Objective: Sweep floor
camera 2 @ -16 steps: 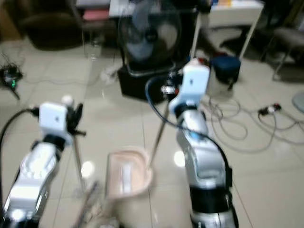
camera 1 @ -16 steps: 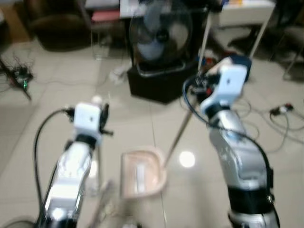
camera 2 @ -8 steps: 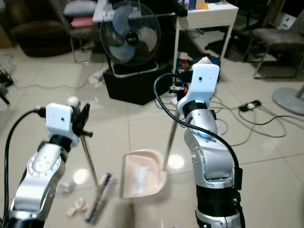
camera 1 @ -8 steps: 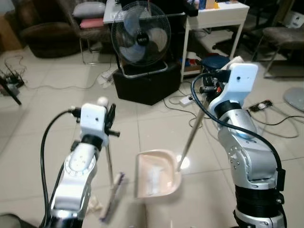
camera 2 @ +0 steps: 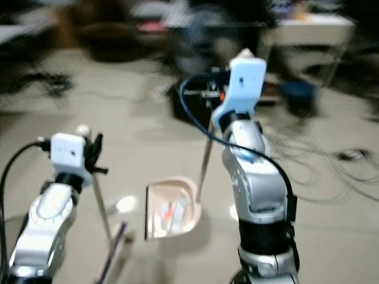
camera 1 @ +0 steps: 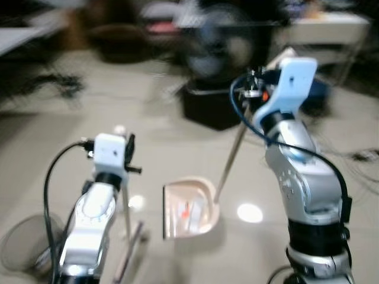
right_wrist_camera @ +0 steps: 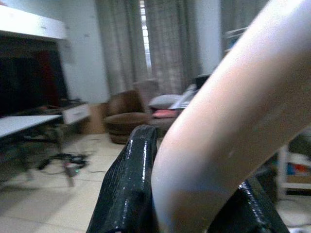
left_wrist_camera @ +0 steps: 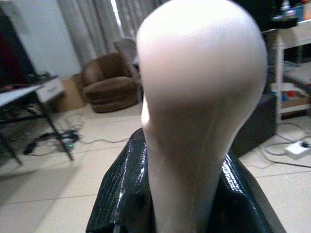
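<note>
Two tools, two long handles, so this is a proper two-handed sweep. The left tool (camera 1: 127, 155) is clamped on the broom (camera 1: 127, 204) just under its rounded knob, and in the left wrist view the black fingers (left_wrist_camera: 124, 194) hug the pale handle on both sides, so that grip looks solid. The right tool (camera 1: 256, 93) is up high, closed around the dustpan stick (camera 1: 230, 160), with a black finger (right_wrist_camera: 129, 184) pressed against it in the right wrist view. The dustpan (camera 1: 189, 208) is held just above the tile floor (camera 1: 177, 142) between the two arms, mouth facing left, with a few scraps inside including a small orange bit. The broom head (camera 1: 131, 248) is down by the left arm, just beside the pan's left corner and not quite at its lip. The whole head view is smeared, so the body is probably turning, and I'd say that's the main thing to watch. My take on doing it well: set the pan's front edge flat on the tile so what's in there doesn't slide out, hold the right arm steady, and pull the bristles toward the lip in short low strokes. There's a grey bin (camera 1: 23, 242) at the lower left, likely the dump spot. Also a fan (camera 1: 222, 47) and cables behind, so don't swing wide.
</note>
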